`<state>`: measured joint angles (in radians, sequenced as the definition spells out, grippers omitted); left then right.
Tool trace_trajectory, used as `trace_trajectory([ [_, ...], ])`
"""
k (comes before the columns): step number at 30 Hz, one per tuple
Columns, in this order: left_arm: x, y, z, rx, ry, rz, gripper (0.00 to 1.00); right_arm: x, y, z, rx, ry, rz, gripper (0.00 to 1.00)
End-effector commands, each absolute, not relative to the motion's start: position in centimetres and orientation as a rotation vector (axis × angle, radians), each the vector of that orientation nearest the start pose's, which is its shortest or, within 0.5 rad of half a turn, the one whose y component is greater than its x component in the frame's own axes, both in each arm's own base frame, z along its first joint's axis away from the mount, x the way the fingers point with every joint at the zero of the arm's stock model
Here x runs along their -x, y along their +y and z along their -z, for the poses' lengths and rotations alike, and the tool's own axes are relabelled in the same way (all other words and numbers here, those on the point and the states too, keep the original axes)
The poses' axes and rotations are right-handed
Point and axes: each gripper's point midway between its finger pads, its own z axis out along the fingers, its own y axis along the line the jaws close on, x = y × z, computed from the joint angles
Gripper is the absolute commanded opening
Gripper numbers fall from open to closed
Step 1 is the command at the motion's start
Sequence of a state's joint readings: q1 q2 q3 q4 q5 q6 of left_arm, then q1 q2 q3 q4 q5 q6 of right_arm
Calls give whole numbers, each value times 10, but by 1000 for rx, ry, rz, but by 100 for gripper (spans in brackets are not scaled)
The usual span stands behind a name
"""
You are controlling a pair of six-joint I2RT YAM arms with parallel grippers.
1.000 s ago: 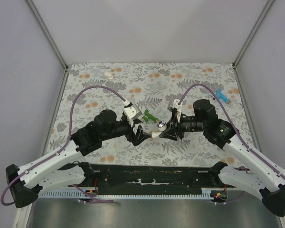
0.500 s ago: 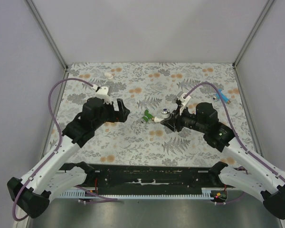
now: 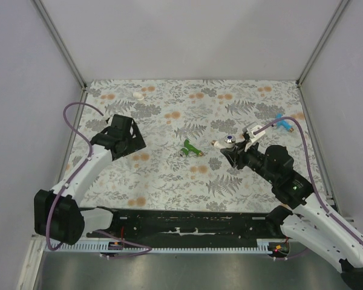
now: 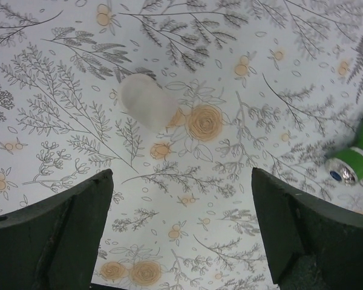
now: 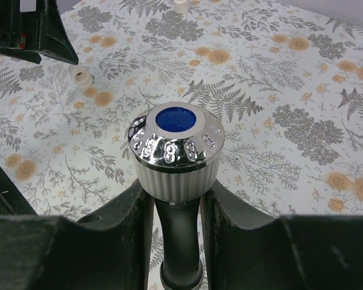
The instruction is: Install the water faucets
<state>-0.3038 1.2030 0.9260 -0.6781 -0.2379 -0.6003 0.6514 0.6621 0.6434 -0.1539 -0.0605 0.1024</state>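
I see the floral-patterned worktop [image 3: 169, 175] boxed in by pale walls on the left, right and far sides, with the arm bases along the near edge. My left claw [image 3: 128, 134] hangs near the left edge, its fingers [image 4: 66, 229] spread wide over bare cloth. A stubby white plastic pipe fitting [image 4: 146, 103] lies on the worktop ahead of it, untouched (blurred in the wrist view). A broad stretch of worktop separates the two claws, and the green plastic faucet [image 3: 190, 148] lies on it, nearer the right claw. My right claw [image 3: 231, 151] is right of centre, well off the right wall, clamped narrow on the white plastic faucet with the chrome, blue-capped knob [image 5: 175, 145]. Its smooth neck sits between the fingers and the knob stands above their tips. The blue plastic faucet [image 3: 283, 122] lies by the right edge, beyond that claw. A second white fitting [image 3: 138, 95] sits near the far left corner.
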Motion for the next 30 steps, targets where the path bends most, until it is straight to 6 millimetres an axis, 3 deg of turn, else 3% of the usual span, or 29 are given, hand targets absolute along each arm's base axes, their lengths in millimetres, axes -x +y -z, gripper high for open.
trace_trajectory([
  [1, -317, -51, -132, 730, 2342, 28, 99, -231, 182, -254, 525, 1663, -532, 0],
  [7, -335, -35, -114, 902, 2305, -83, 97, -228, 181, -254, 528, 1650, -538, 0],
  [16, -348, -22, -79, 962, 2323, -214, 89, -229, 179, -253, 518, 1642, -525, 0],
  [23, -348, -22, -56, 965, 2382, -251, 85, -229, 179, -250, 527, 1648, -520, 0],
  [30, -341, -25, -48, 955, 2414, -226, 69, -230, 179, -248, 530, 1657, -518, 0],
])
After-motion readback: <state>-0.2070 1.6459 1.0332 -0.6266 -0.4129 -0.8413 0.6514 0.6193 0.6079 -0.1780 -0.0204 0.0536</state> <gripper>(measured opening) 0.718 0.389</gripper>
